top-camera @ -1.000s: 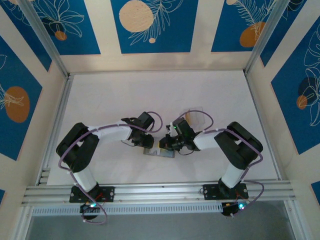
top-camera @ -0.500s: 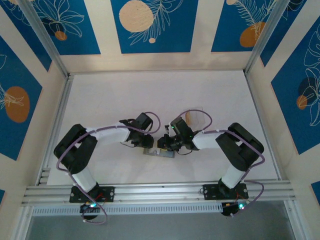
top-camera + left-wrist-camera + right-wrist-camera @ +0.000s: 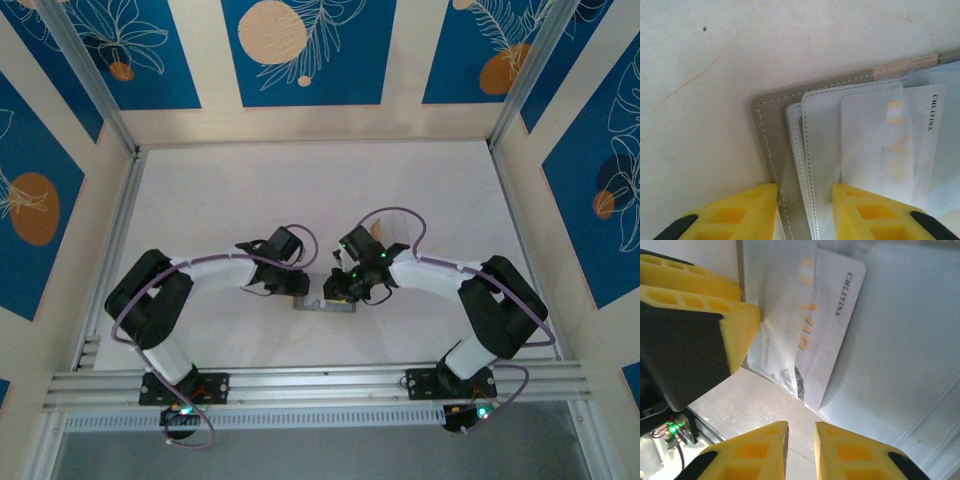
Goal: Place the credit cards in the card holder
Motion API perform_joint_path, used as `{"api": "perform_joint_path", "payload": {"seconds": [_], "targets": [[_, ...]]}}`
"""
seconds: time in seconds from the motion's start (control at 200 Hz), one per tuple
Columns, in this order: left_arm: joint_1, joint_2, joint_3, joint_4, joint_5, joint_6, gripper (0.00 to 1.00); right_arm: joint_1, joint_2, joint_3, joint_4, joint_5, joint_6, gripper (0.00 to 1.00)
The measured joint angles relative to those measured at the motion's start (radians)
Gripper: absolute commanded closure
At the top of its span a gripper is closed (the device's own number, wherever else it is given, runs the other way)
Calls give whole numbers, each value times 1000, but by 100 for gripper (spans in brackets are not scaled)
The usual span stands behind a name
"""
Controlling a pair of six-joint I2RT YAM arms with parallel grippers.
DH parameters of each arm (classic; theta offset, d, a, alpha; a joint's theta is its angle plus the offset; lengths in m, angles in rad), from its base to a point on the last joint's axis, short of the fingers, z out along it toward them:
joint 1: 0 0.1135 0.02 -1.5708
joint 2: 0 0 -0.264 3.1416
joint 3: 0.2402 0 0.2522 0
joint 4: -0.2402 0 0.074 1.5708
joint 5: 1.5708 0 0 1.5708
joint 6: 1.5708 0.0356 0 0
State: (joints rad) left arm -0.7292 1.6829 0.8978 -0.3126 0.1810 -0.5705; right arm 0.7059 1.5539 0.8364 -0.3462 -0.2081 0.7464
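Observation:
The card holder (image 3: 771, 135) lies open and flat on the white table, grey outside, pale bluish inside (image 3: 900, 340), with clear sleeves (image 3: 822, 130). A white credit card (image 3: 880, 150) printed with dark letters sits partly under a sleeve, one end sticking out (image 3: 832, 315). My left gripper (image 3: 804, 190) points down at the holder's corner, open, its jaws astride the grey edge and the sleeve edges. My right gripper (image 3: 801, 427) hovers at the near edge, open by a narrow gap with bare table between. From above, both grippers (image 3: 303, 290) (image 3: 336, 290) meet over the holder (image 3: 322, 303).
A yellow finger (image 3: 740, 322) of the left gripper stands close to the right gripper. Purple cables loop above both wrists. A small pale flat thing (image 3: 388, 236) lies behind the right wrist. Aluminium rails (image 3: 320, 380) run along the near edge.
The right arm's elbow has swung out to the right while its gripper stayed at the holder. The left wrist has shifted slightly toward the near edge.

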Motion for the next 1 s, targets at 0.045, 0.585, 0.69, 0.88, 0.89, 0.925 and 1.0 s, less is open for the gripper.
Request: {"api": "perform_joint_path", "payload": {"seconds": [0.045, 0.585, 0.69, 0.88, 0.89, 0.925, 1.0], "targets": [[2, -1, -3, 8, 11, 0, 70, -2, 2, 19, -25, 18, -3, 95], [3, -11, -40, 68, 43, 0, 70, 1, 166, 155, -175, 181, -14, 100], [5, -11, -41, 71, 47, 0, 70, 13, 199, 185, -175, 183, -14, 100], [5, -11, -44, 77, 55, 0, 67, 36, 238, 233, -196, 193, -11, 100], [5, -11, -45, 78, 55, 0, 67, 37, 239, 235, -198, 194, -10, 100], [5, -11, -46, 82, 55, 0, 66, 39, 244, 243, -202, 195, -10, 100], [5, -11, -50, 90, 59, -3, 63, 43, 251, 251, -201, 194, -10, 100]]}}
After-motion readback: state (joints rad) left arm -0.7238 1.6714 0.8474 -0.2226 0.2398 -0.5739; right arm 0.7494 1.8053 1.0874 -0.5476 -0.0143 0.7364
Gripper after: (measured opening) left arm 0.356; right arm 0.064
